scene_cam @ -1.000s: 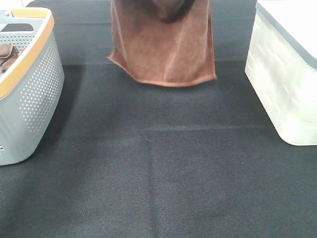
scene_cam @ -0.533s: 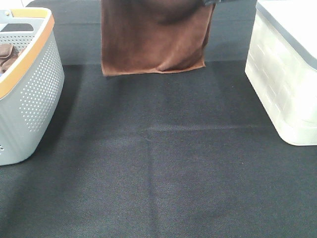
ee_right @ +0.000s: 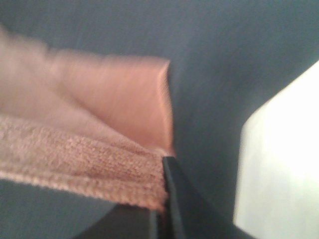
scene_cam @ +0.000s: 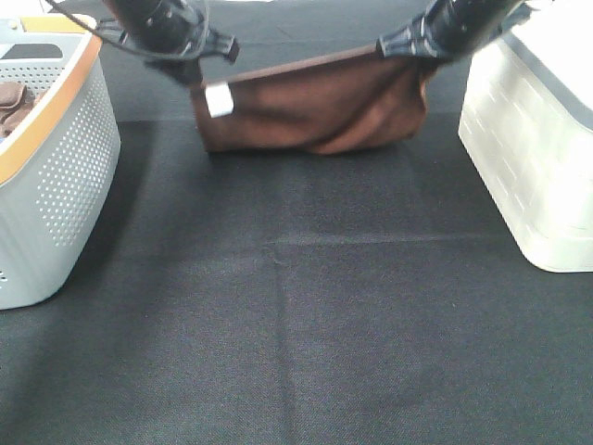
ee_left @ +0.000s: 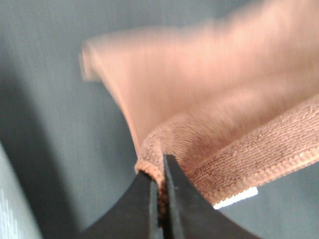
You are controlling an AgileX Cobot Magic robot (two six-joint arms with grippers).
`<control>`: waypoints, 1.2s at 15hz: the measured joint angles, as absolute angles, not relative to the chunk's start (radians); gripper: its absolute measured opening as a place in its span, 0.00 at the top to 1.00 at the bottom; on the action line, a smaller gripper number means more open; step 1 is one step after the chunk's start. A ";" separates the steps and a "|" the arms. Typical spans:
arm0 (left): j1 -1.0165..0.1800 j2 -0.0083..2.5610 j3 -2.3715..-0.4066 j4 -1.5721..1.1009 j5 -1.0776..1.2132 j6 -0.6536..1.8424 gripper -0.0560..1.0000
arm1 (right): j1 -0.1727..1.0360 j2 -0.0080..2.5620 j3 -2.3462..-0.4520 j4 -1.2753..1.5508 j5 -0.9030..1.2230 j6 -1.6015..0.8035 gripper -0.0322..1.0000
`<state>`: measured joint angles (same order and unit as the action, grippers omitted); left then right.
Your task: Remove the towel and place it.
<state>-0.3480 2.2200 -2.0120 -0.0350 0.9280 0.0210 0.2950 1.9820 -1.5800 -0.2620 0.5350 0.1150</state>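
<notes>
Towel (scene_cam: 315, 116), reddish-brown with a stitched hem, hangs stretched between both grippers: left gripper (scene_cam: 199, 76) clamped on the white-tagged (scene_cam: 219, 99) corner, right gripper (scene_cam: 405, 44) pinching the opposite one. Black cloth tabletop (scene_cam: 306, 315) lies beneath, with a grey basket (scene_cam: 65, 158) outside the left gripper and a white bin (scene_cam: 528, 158) beyond the right.

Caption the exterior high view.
Left gripper and right gripper hold the towel stretched by its upper corners over the table.

Even overhead light, fairly bright. White bin (scene_cam: 537, 158) at the right is blown out on top. Soft shadow just right of the grey basket (scene_cam: 65, 167). Wrist views: towel (ee_left: 209, 99) smeared beyond its sharper near hem.
</notes>
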 joint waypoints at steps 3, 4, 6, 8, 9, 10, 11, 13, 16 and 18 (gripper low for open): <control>-0.348 2.222 -2.012 -0.025 1.085 0.021 0.95 | 0.295 1.982 -1.582 -0.062 0.679 -0.078 0.97; -0.348 2.222 -2.012 -0.025 1.147 0.021 0.95 | 0.295 1.982 -1.582 -0.014 0.737 -0.103 0.97; -0.348 2.219 -2.012 -0.033 1.193 0.021 0.95 | 0.295 1.982 -1.582 0.013 0.815 -0.112 0.97; -0.348 2.220 -2.012 -0.040 1.200 0.015 0.95 | 0.295 1.982 -1.582 0.041 0.892 -0.112 0.97; -0.348 2.220 -1.993 -0.057 1.201 0.011 0.95 | 0.295 1.982 -1.582 0.061 0.958 -0.112 0.97; -0.348 2.218 -1.956 -0.073 1.202 0.010 0.95 | 0.295 1.982 -1.582 0.068 0.993 -0.112 0.97; -0.348 2.218 -1.956 -0.073 1.202 0.010 0.95 | 0.295 1.982 -1.582 0.068 0.993 -0.112 0.97; -0.350 2.208 -1.867 -0.096 1.203 0.006 0.95 | 0.295 1.982 -1.584 0.102 1.060 -0.112 0.97; -0.387 2.178 -1.732 -0.102 1.203 0.000 0.95 | 0.295 1.982 -1.584 0.129 1.145 -0.112 0.97; -0.414 2.170 -1.675 -0.102 1.203 0.000 0.95 | 0.295 1.982 -1.567 0.138 1.166 -0.112 0.97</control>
<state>-0.4140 2.1700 -1.6750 -0.1020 1.2030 0.0000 0.2950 1.9820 -1.5670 0.1380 1.1660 -0.1120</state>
